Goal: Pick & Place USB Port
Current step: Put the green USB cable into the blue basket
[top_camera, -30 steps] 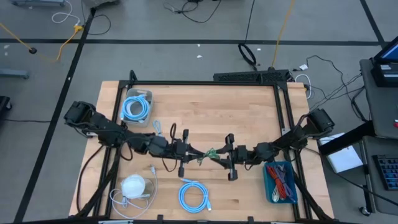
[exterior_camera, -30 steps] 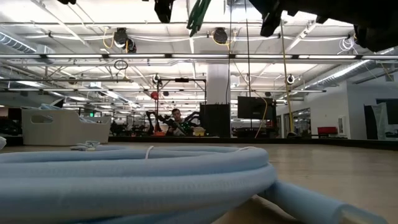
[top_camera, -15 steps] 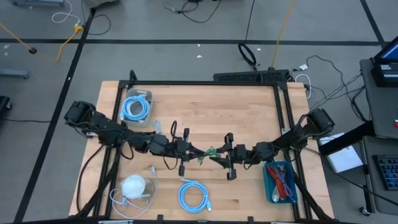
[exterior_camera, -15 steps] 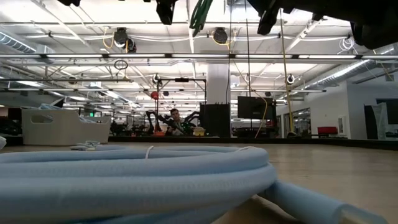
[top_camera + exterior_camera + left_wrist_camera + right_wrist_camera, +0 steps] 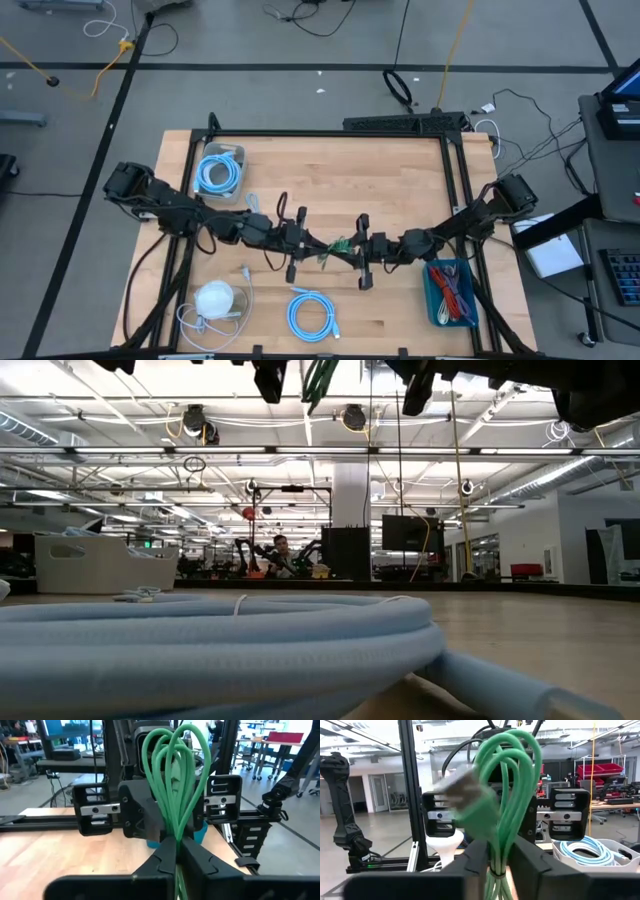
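Note:
A green cable [image 5: 337, 246], tied into a bundle of loops, hangs in the air over the middle of the table between both grippers. My left gripper [image 5: 318, 245] comes from the table's left and my right gripper [image 5: 346, 252] from the right; the left is shut on the bundle and the right is still closing around it. In the left wrist view the loops [image 5: 172, 775] rise beyond my left gripper [image 5: 176, 852]. The right wrist view shows the loops [image 5: 512, 785], a blurred plug [image 5: 465, 787] and my right gripper [image 5: 500, 860]. The low view shows only the cable's green strands [image 5: 320, 378] at the top edge. My left gripper pinches the green bundle's narrow gathered part [image 5: 176, 837] between its two fingers, coming level from the table's left. The bundle is lifted clear and its loops fan out beyond the fingers. My right gripper is closing on the bundle at its tied waist [image 5: 495, 865], which is between its two fingers [image 5: 475, 857], coming level from the table's right. The loops and the plug stand out past the fingers, clear of the table.
A grey bin with a light blue coil [image 5: 218, 172] sits at the far left. A loose light blue coil [image 5: 310, 315] and a white round object [image 5: 213, 298] lie near the front edge. A blue bin with red cables [image 5: 452, 292] stands at the right. A black frame [image 5: 330, 133] borders the table.
My right gripper has moved a little toward the table's left, closer to my left gripper, with the green bundle staying lifted between them.

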{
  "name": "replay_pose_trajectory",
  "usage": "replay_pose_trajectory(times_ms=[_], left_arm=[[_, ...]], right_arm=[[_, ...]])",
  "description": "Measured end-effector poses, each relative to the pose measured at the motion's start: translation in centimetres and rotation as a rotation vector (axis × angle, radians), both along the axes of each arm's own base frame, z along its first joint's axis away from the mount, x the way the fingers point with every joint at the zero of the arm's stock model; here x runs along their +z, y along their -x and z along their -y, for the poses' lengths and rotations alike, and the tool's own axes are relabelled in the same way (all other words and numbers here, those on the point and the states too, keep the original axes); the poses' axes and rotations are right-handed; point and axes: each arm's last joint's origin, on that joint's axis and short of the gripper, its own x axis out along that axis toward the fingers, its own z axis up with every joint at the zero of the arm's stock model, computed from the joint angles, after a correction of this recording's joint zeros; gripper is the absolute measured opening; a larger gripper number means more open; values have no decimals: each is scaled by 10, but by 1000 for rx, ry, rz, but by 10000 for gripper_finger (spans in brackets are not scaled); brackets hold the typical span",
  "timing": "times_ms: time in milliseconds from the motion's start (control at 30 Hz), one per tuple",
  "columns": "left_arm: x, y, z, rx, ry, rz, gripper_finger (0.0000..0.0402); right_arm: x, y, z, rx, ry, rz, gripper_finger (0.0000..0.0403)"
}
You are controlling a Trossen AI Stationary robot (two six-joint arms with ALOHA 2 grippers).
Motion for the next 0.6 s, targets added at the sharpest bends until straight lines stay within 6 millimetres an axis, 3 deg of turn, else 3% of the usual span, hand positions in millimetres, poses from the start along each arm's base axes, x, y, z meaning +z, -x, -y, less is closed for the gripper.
replay_pose_trajectory(times_ms=[100, 167, 400, 500, 600], left_arm=[[-3, 1, 1, -19, -1, -38, 51], [-9, 2, 2, -42, -10, -114, 78], [-48, 33, 0, 14, -80, -655, 152], [-55, 44, 3, 119, -118, -755, 170], [-64, 55, 9, 162, -151, -808, 175]], right_arm=[[-1, 0, -1, -3, 21, -6, 20], [-2, 1, -2, -27, 21, -17, 19], [11, 15, -6, -271, -58, -96, 17], [20, 34, -7, -403, -137, -215, 17], [33, 66, -6, -442, -304, -307, 15]])
